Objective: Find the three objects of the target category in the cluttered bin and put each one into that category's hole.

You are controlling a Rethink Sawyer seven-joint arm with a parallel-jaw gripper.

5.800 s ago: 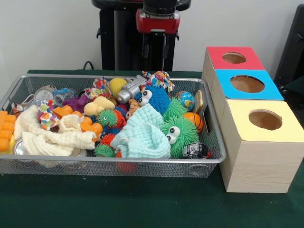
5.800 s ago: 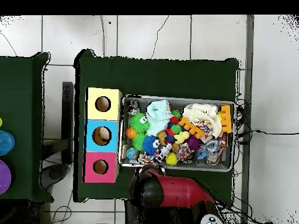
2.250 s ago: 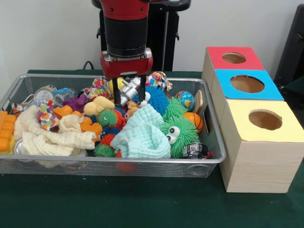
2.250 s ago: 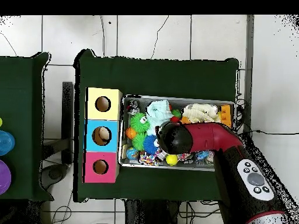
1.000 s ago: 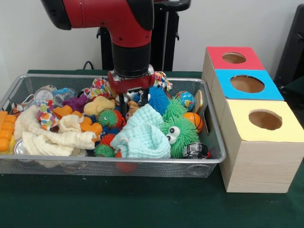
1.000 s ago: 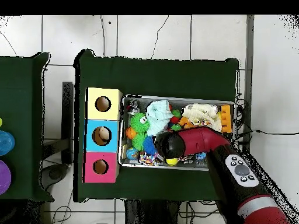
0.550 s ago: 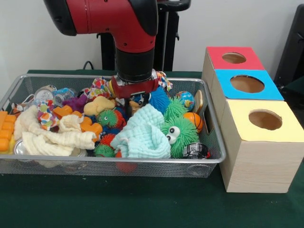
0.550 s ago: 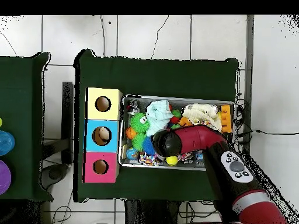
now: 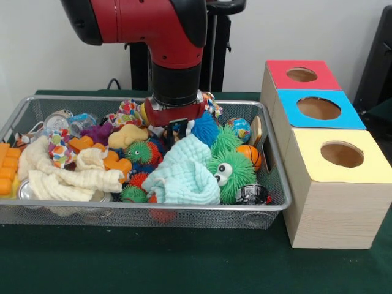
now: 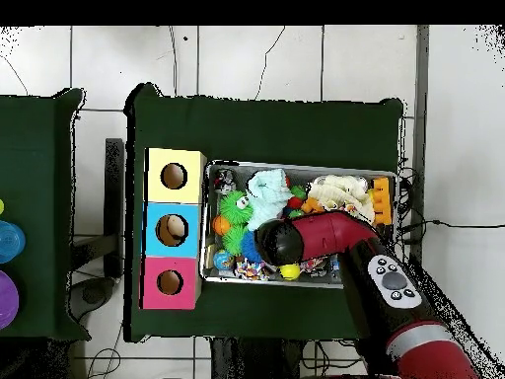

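My tool (image 9: pixel 174 127) sits low in the clutter at the upper middle of the bin (image 9: pixel 92 211); its fingers are nearly closed among the toys, but I cannot tell whether it has hold of anything. A pale yellow lumpy figure (image 9: pixel 127 135) lies just left of it, an orange-brown one (image 9: pixel 117 163) lower left. The red-panelled hole (image 9: pixel 301 75) is at upper right, beyond the bin on the green surface (image 9: pixel 184 263).
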